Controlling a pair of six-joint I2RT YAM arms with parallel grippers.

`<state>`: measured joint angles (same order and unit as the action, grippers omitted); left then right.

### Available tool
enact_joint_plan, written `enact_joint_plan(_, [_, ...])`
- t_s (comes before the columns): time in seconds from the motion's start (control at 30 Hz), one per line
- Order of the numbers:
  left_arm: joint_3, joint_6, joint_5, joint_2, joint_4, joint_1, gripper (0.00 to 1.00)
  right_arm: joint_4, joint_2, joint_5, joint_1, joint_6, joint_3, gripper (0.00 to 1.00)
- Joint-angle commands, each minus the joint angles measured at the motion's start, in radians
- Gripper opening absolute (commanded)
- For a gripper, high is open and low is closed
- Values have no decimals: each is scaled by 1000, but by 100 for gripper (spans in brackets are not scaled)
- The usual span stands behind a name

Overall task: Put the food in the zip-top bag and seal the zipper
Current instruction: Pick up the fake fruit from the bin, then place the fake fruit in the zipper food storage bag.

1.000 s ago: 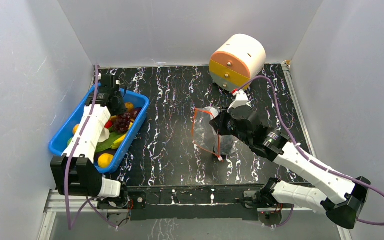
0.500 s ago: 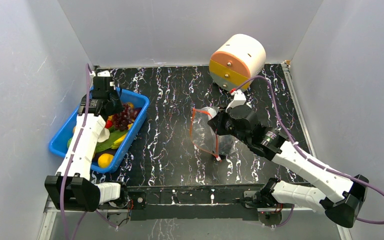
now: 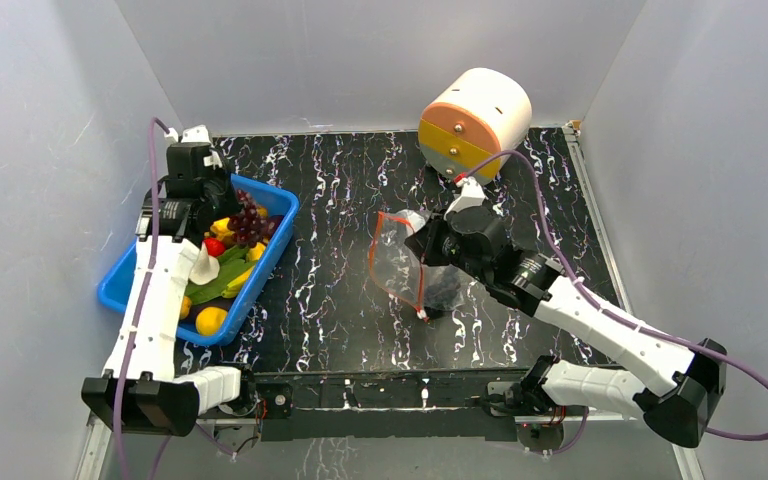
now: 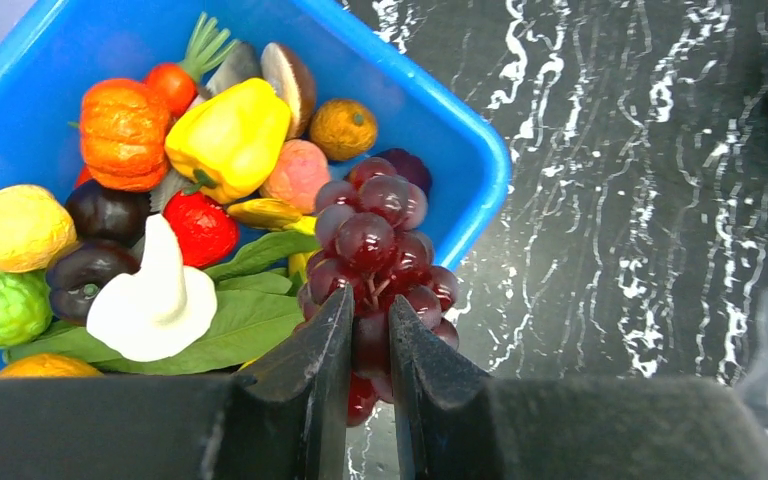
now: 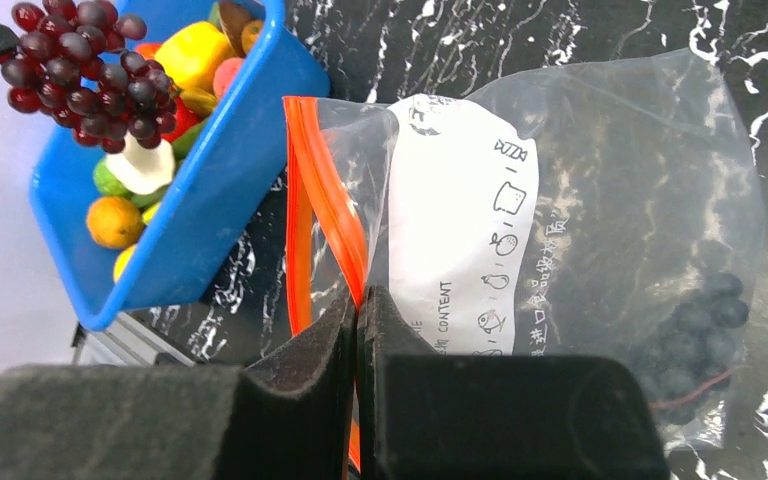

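Observation:
My left gripper (image 4: 370, 300) is shut on a bunch of purple grapes (image 4: 375, 240), which hangs just above the blue bin's (image 4: 480, 150) right rim. The rest of the food lies in the bin: a yellow pepper (image 4: 228, 138), an orange pumpkin (image 4: 122, 132), a strawberry (image 4: 200, 228) and a white piece (image 4: 155, 300). In the top view the grapes (image 3: 248, 222) hang at the left gripper (image 3: 222, 207). My right gripper (image 5: 357, 295) is shut on the orange-red zipper (image 5: 325, 190) of the zip-top bag (image 5: 580, 200), holding its mouth open toward the bin. A dark bunch (image 5: 695, 335) lies inside the bag.
A cream cylinder with orange and yellow drawer fronts (image 3: 473, 120) lies at the back right. The blue bin (image 3: 125, 285) stands against the left wall. White walls close the black marbled table on three sides.
My left gripper has closed on the grapes and lifted them out of the bin. The right arm has shifted the bag a little to the left.

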<state>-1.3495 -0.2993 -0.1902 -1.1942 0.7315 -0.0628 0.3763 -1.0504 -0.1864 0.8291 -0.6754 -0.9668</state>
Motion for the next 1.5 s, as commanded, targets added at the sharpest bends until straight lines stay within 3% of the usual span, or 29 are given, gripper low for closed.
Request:
enact_joint_plan(0.0, [-64, -9, 117, 53, 17, 3, 16, -156, -19, 18, -2, -74, -29, 0])
enact_joint_plan(0.47, [-45, -105, 482, 114, -37, 3, 15, -338, -154, 67, -2, -170, -41, 0])
enact_joint_plan(1.0, [104, -347, 829, 210, -291, 3, 14, -425, -269, 155, -2, -244, -107, 0])
enact_joint_plan(1.47, [217, -542, 967, 277, -495, 3, 14, -494, -350, 218, -2, -309, -154, 0])
